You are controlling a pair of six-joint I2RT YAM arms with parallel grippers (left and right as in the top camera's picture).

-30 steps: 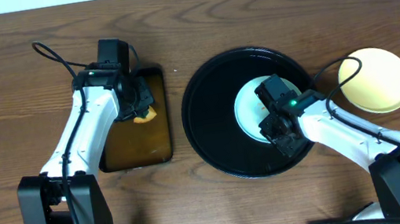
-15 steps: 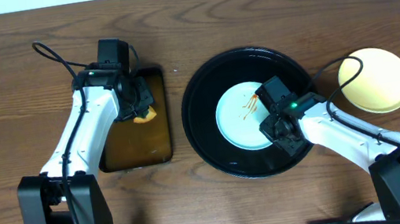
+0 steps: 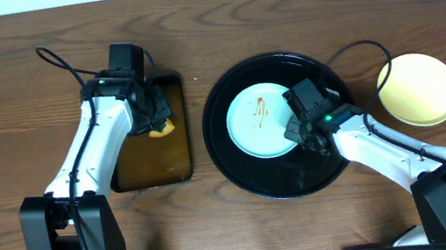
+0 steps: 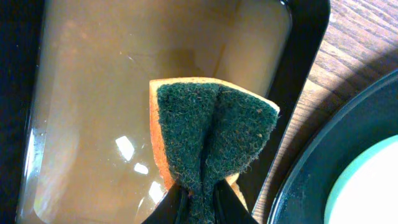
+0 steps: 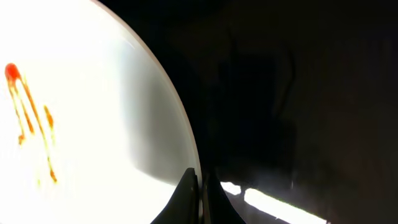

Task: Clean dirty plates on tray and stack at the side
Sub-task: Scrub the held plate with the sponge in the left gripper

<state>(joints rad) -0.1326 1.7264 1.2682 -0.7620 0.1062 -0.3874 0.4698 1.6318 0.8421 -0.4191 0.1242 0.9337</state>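
Green sponge (image 4: 211, 124) clamped in left pincer (image 4: 199, 194) | right pincer (image 5: 200, 185) pinching half-cropped plate (image 5: 93, 124) rim

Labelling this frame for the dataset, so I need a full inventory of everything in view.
pale blue plate: one, orange sauce streaks on it, on the round tray, left of its centre
cream-yellow plate: one seen, on the table right of the round tray
round tray: one, glossy black, centre-right
rectangular tray: one, black, left of the round tray
brownish liquid: fills the rectangular tray
sponge: one, dark green pad on orange, folded, over the rectangular tray
table: brown wood
left gripper: shut on the sponge
right gripper: pinched on the pale blue plate's right rim
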